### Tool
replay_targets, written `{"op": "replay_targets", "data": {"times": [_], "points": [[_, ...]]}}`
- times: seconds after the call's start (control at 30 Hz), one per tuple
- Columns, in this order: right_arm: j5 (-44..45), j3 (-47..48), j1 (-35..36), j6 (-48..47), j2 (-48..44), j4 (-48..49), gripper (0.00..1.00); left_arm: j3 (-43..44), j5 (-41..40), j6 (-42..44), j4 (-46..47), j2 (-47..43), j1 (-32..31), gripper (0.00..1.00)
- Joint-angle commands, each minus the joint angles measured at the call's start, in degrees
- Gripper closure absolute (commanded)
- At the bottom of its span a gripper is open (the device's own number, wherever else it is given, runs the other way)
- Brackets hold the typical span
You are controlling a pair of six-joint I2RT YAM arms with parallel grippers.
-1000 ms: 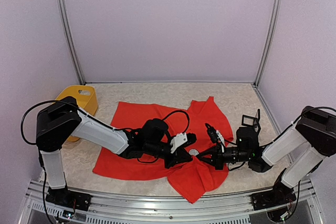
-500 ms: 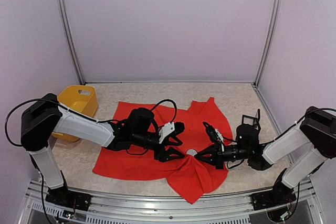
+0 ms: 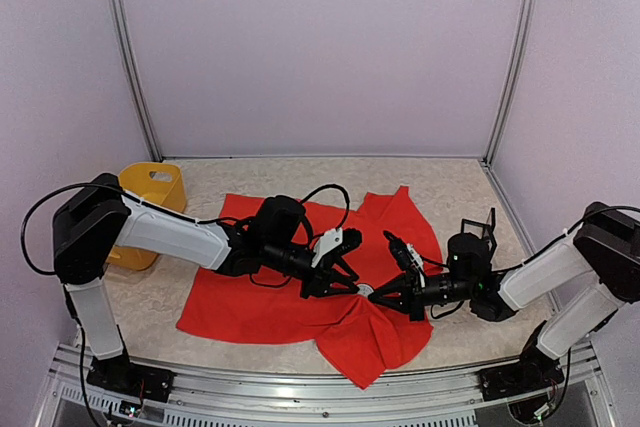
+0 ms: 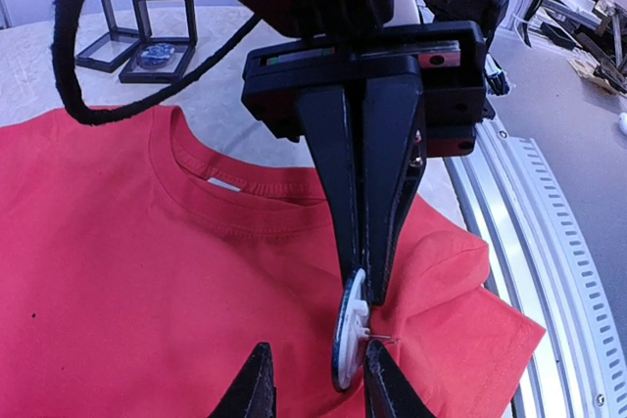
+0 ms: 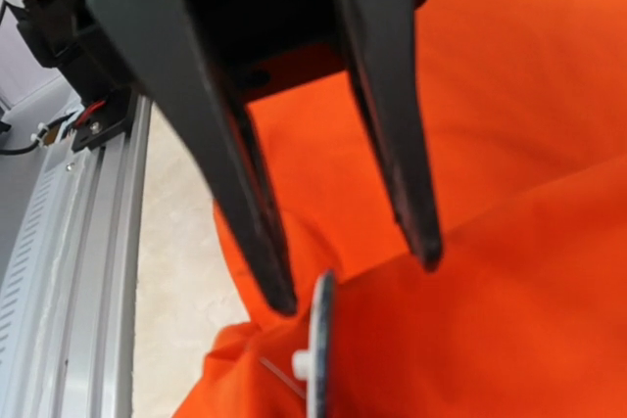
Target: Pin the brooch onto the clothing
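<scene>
Red T-shirt (image 3: 230, 307) lies spread and rumpled across the speckled counter (image 3: 300, 177) as two robot arms meet over its front, below the round collar. The right pincer (image 4: 364, 291) is clamped on a small white disc brooch (image 4: 345, 345), held on edge just above the cloth, a thin pin jutting from its back. Whether the disc touches the fabric cannot be told. Facing it, the left pincer (image 5: 355, 283) stands narrowly parted, its dark fingertips (image 5: 282, 301) on either side of the brooch and gripping nothing. A yellow bin (image 3: 155, 192) sits at the counter's far left, just beside the shirt's edge. Black-framed display cases (image 4: 147, 31) rest on the counter beyond the collar.
</scene>
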Motion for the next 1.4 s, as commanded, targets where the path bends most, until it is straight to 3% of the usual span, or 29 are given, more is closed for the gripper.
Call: {"op": "replay_targets", "data": {"times": [0.0, 0.23, 0.5, 0.53, 0.63, 0.7, 0.9, 1.0, 1.13, 1.37], "points": [[-1.1, 1.1, 0.0, -1.0, -1.3, -0.2, 1.00, 1.5, 1.6, 1.6, -2.6, 1.5, -0.3, 0.74], [-1.5, 1.0, 0.0, -1.7, -1.5, 0.2, 1.00, 3.0, 1.2, 1.2, -3.0, 2.8, -0.8, 0.99], [0.1, 1.2, 0.0, -1.9, -2.2, -1.6, 1.00, 1.3, 2.5, -0.6, -0.7, 2.1, -1.1, 1.00], [1.2, 1.1, 0.0, -2.1, -2.9, -3.1, 0.96, 0.8, 1.7, -1.3, 0.1, 1.8, -1.1, 1.00], [2.6, -0.9, 0.0, -2.3, -6.1, -4.4, 0.68, -0.6, 0.4, -2.3, 1.8, 0.4, -0.8, 1.00], [2.5, -2.6, 0.0, -1.4, -7.8, -3.1, 0.58, -0.8, 0.3, -2.5, 1.9, 0.0, -0.8, 1.00], [2.1, -2.7, 1.9, 2.3, -2.2, -0.4, 0.52, -1.0, 2.2, -4.7, 3.7, -0.6, -0.8, 1.00], [2.7, -2.5, 1.9, 3.6, 1.3, 1.9, 0.56, -1.7, 2.9, -5.3, 4.3, -1.3, -0.8, 1.00], [3.8, -1.9, 1.9, 4.7, 3.8, 3.9, 0.97, -2.3, 4.4, -6.0, 4.3, -1.9, -0.8, 1.00], [4.0, -1.1, 1.7, 7.3, 5.9, 5.2, 1.00, -3.5, 7.7, -7.8, 6.9, -2.3, -1.0, 1.00]]}}
